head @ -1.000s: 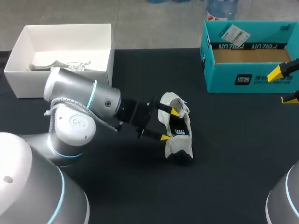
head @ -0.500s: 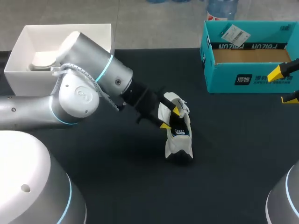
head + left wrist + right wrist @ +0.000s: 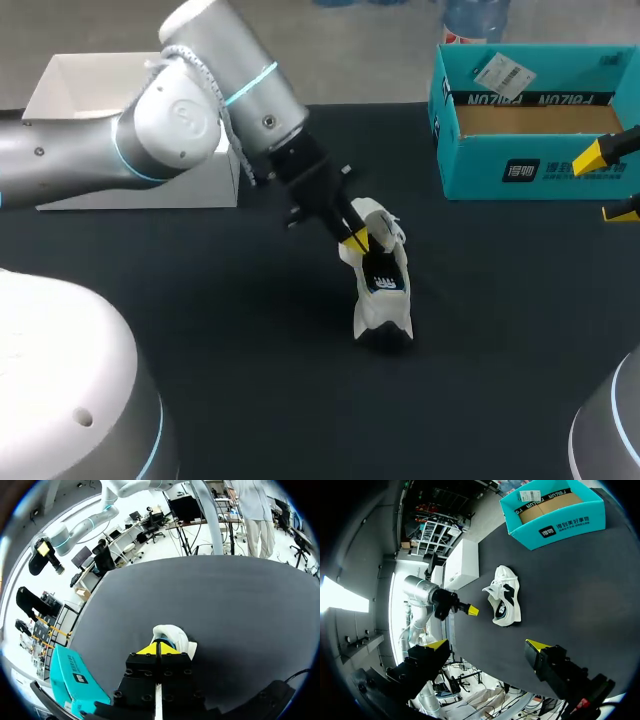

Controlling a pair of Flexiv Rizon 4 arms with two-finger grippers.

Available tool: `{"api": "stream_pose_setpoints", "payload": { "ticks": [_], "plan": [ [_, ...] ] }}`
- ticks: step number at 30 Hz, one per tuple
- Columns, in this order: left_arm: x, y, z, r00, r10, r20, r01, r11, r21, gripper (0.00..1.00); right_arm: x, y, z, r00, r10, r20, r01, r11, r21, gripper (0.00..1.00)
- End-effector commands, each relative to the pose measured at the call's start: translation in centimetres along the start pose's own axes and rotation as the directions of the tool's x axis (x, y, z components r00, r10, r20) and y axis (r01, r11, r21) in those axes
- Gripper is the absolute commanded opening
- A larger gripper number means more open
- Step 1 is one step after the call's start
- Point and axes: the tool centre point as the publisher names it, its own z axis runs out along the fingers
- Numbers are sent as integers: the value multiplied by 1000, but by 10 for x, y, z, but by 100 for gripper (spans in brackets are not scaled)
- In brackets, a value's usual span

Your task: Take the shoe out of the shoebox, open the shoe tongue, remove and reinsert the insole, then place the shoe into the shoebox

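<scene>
A white shoe with black inside (image 3: 381,285) lies on the black table, toe toward the back edge. My left gripper (image 3: 355,238) is shut, its yellow tips pressed together at the shoe's opening. The left wrist view shows the closed gripper (image 3: 159,649) with the shoe (image 3: 173,634) just ahead of it; nothing shows between the tips. From the right wrist view the left gripper's tip (image 3: 471,611) sits just beside the shoe (image 3: 505,602). The teal shoebox (image 3: 470,170) stands open at the back right. My right gripper (image 3: 610,183) hangs open by the box, far from the shoe.
A white open box (image 3: 60,95) stands at the back left, partly hidden behind my left arm. The teal shoebox (image 3: 555,517) appears ahead of my open right gripper (image 3: 487,645), and the teal box (image 3: 75,680) lies far from the left gripper.
My left gripper went from wide open around the shoe's opening to fully shut. The left arm swung toward the back. The shoe and the right arm stayed put.
</scene>
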Motion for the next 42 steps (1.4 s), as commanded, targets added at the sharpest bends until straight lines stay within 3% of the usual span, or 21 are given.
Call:
{"api": "stream_pose_setpoints", "payload": {
  "ticks": [1, 9, 22, 27, 33, 42],
  "plan": [
    [-5, 5, -3, 928, 2, -371, 2, 1000, 10, 0, 0, 0, 0, 1000, 1, 1, -1, 1000, 0, 100],
    [1, 5, -2, 872, 0, -489, -37, 997, -66, 0, 0, 0, 0, 1000, 1, 1, -1, 1000, 0, 100],
    [2, 5, -3, 877, 3, -480, -38, 997, -63, 0, 0, 0, 0, 1000, 1, 1, -1, 1000, 0, 100],
    [-5, 11, 14, 910, 52, -412, -83, 995, -58, 0, 0, 0, 0, 1000, 1, 1, -1, 1000, 0, 100],
    [-12, 22, 34, 899, 92, -429, -113, 993, -22, 0, 0, 0, 0, 1000, 1, 1, -1, 1000, 0, 100],
    [-1, 29, 58, 871, 133, -473, -149, 989, 3, 0, 0, 0, 0, 1000, 1, 1, -1, 1000, 0, 100]
  ]
}}
